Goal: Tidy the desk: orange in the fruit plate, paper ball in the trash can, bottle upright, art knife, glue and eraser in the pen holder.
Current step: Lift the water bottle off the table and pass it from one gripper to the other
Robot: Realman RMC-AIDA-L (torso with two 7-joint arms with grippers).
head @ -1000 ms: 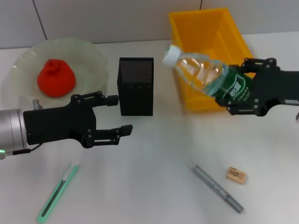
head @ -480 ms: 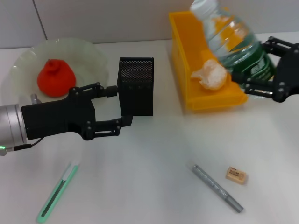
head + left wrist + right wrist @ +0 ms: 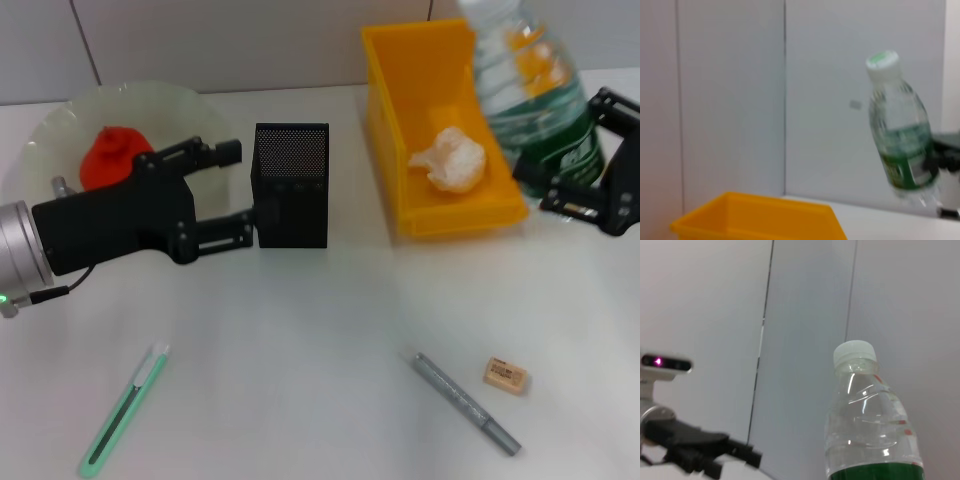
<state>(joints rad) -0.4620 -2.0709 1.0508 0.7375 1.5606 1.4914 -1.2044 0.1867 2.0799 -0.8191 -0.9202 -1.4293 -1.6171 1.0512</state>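
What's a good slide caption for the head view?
Right hand holds the bottle nearly upright beside the yellow bin.

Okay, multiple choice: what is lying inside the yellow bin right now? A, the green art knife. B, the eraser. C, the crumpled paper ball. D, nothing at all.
C. The white paper ball sits on the floor of the yellow bin, while the eraser and the green art knife lie out on the desk near its front edge.
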